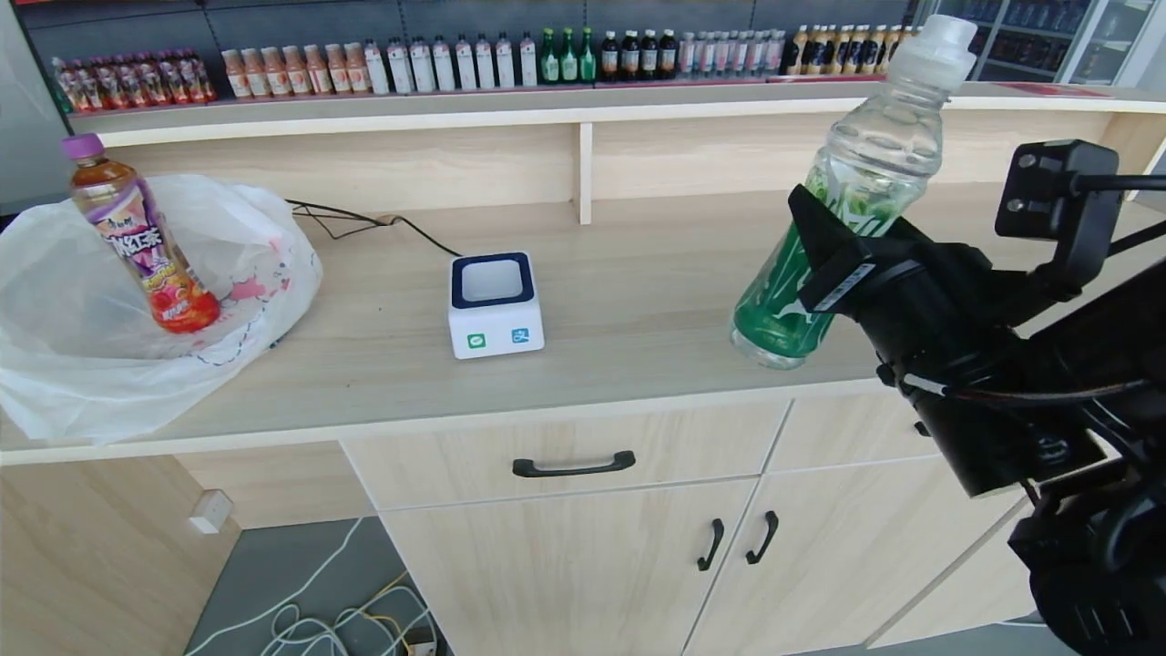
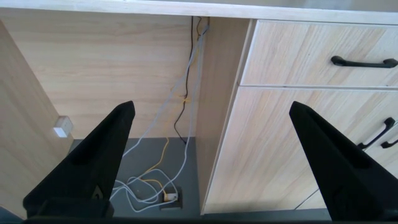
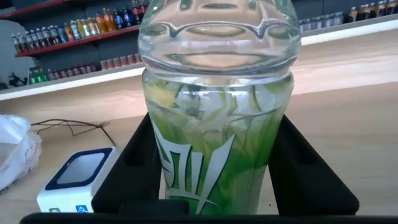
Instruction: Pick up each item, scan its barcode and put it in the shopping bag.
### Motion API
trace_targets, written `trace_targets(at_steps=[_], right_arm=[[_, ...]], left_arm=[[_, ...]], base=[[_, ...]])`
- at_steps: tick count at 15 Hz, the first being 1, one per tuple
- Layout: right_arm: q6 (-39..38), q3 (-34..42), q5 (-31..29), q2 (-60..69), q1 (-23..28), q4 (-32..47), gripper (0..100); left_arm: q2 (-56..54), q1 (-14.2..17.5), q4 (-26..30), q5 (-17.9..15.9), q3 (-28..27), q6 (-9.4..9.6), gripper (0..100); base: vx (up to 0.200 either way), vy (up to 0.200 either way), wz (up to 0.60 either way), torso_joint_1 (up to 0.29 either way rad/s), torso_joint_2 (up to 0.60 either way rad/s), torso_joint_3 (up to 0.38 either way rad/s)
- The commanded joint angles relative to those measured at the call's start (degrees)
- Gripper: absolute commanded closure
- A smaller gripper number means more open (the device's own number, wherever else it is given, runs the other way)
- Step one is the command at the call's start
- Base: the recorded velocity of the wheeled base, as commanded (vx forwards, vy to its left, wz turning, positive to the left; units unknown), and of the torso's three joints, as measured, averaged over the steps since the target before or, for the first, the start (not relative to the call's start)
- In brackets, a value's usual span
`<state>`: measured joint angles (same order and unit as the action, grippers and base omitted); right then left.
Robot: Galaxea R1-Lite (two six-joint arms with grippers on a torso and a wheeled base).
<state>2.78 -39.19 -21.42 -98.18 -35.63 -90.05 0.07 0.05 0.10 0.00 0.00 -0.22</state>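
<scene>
at the far left the left hand [image 2: 210,107] hangs in front of the tabletop's [image 1: 638,301] edge, fingers spread wide with nothing between them, facing the open bay with loose cables [image 2: 152,180] on the floor. beyond it, on the left of the tabletop, lies the white shopping bag [image 1: 55,364], and a purple-capped tea bottle [image 1: 141,237] stands tilted inside it. the white barcode scanner [image 1: 495,305] sits mid-tabletop, well apart from the bag, window up, with a black cord [image 1: 364,221] lying on the tabletop behind it. to the right, the right hand [image 1: 820,232] pinches a green-labelled water bottle [image 1: 879,137] around its middle, white cap leaning up and to the right, base by the tabletop's near edge. whether the base touches the tabletop i cannot tell.
</scene>
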Motion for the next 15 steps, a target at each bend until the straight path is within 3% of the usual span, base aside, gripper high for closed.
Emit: trace_targets(at_steps=[1, 3, 15], right_arm=[[0.47, -2.64, 0.06, -0.25, 1.36, 0.05, 100], [0.82, -4.31, 0.15, -0.25, 1.36, 0.05, 100], [0.47, -5.28, -0.03, 0.01, 3.11, 0.05, 100]], left_arm=[[0.01, 0.04, -0.01, 0.0, 0.0, -0.13, 0], [0.01, 0.04, -0.01, 0.0, 0.0, -0.13, 0], [0.01, 0.04, -0.01, 0.0, 0.0, -0.4, 0]], base=[[0.0, 0.0, 0.0, 0.0, 0.0, 0.0], [0.0, 0.0, 0.0, 0.0, 0.0, 0.0], [0.0, 0.2, 0.0, 0.004, 0.0, -0.001]])
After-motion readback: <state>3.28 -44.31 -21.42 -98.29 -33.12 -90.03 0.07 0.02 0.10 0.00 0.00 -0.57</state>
